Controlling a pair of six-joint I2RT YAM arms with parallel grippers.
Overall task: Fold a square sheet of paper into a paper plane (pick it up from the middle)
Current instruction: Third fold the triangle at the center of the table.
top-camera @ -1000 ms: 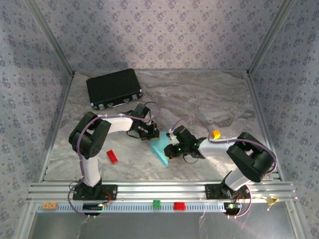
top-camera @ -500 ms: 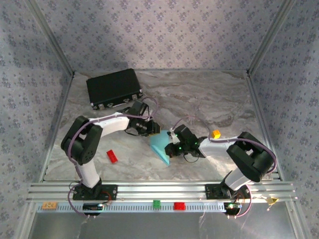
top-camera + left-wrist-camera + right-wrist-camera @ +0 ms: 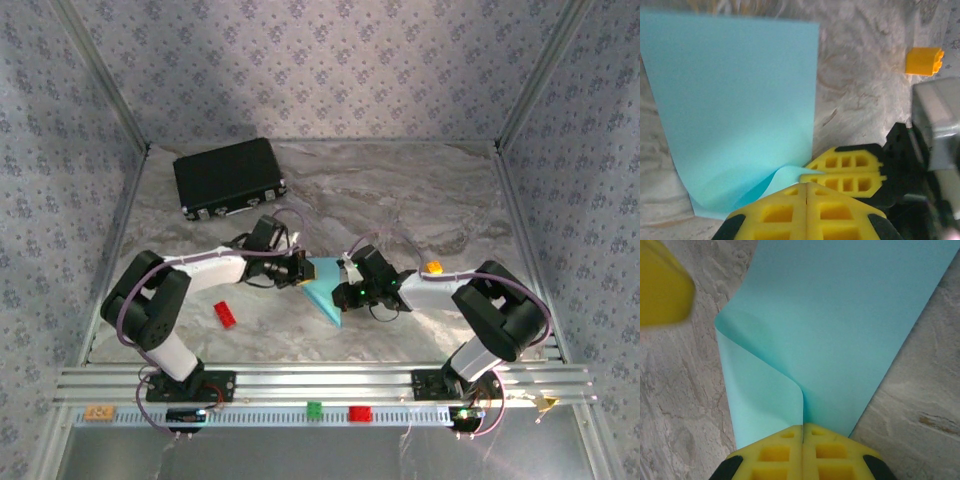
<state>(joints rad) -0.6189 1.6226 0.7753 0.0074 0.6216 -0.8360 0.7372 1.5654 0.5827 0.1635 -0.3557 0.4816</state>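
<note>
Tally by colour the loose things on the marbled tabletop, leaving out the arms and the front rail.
black case: 1
light-blue sheet of paper: 1
red brick: 1
orange brick: 1
Total: 4

Soft, even overhead light; close-range blur in the wrist views.

Top external view: the table is brightest toward 12 o'clock, carries only faint, soft-edged shadows, and the strip at 6 o'clock is dimmer. Left wrist view: the square sheet of paper is evenly lit and shaded in its curl at 7 o'clock; the orange block at 2 o'clock looks soft. Right wrist view: a yellow finger pad at 10 o'clock is heavily blurred.
</note>
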